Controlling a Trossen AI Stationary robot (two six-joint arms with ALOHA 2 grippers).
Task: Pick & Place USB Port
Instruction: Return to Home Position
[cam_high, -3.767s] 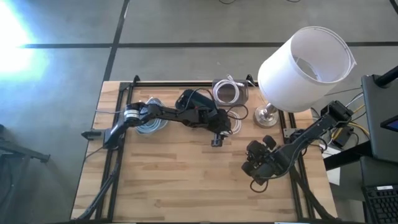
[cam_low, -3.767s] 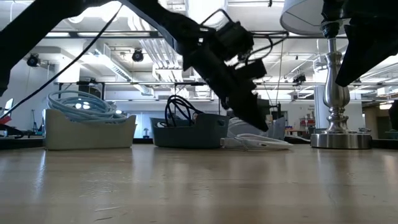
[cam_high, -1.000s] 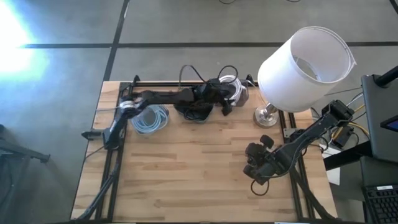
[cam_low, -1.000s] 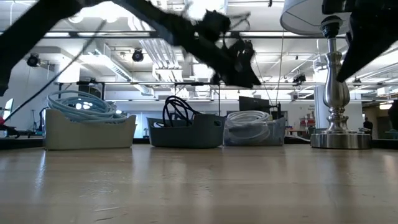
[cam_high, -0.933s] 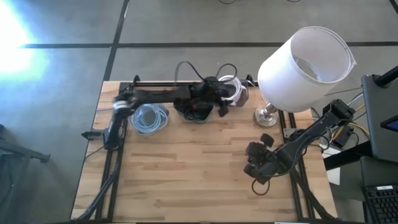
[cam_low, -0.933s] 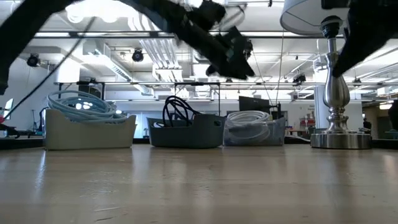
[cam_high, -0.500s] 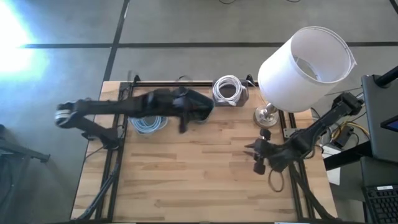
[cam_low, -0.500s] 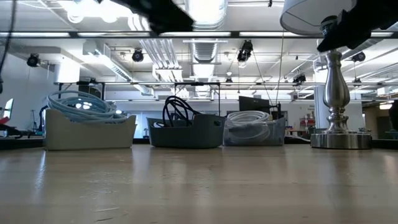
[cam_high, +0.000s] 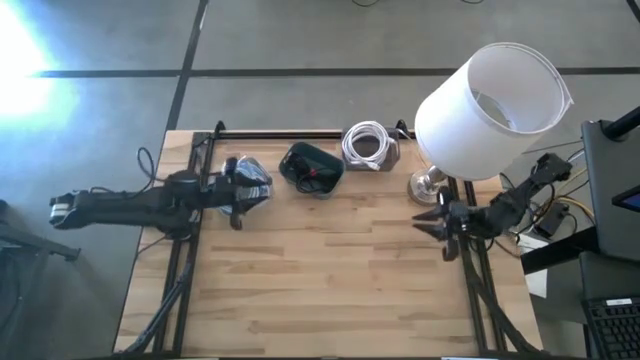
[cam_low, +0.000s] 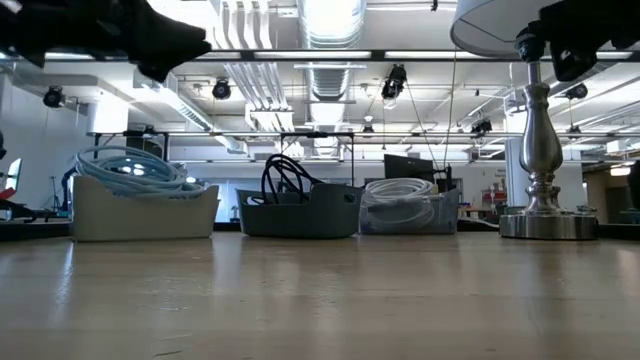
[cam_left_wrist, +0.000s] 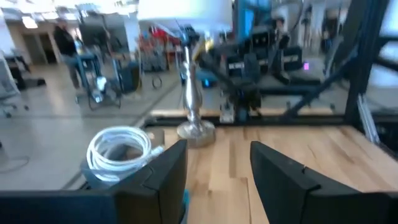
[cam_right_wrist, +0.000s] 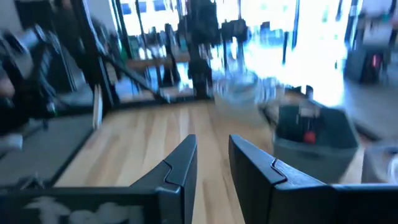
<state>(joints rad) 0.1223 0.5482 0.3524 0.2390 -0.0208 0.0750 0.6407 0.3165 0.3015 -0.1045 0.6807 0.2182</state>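
Observation:
A white coiled cable (cam_high: 366, 143) lies in the clear bin (cam_high: 388, 152) at the far edge; it also shows in the left wrist view (cam_left_wrist: 119, 145). My left gripper (cam_high: 236, 205) is open and empty, by the light-blue cable bin (cam_high: 250, 185) at the far left; its fingers show apart in the left wrist view (cam_left_wrist: 219, 169). My right gripper (cam_high: 428, 222) is open and empty, near the lamp base (cam_high: 430, 185) at the table's right; its fingers show apart in the right wrist view (cam_right_wrist: 212, 163).
A dark bin (cam_high: 312, 167) with a black cable and a red piece stands between the other two bins along the far edge. A lamp with a large white shade (cam_high: 490, 95) stands at the far right. The wooden table top (cam_high: 320, 280) lies bare in the middle and near side.
My left gripper has drawn back from over the dark and clear bins toward the table's left edge, empty. My right gripper has risen and gone toward the far right, by the lamp base, and has turned. The white cable, which hung partly out of the clear bin, now lies coiled inside it.

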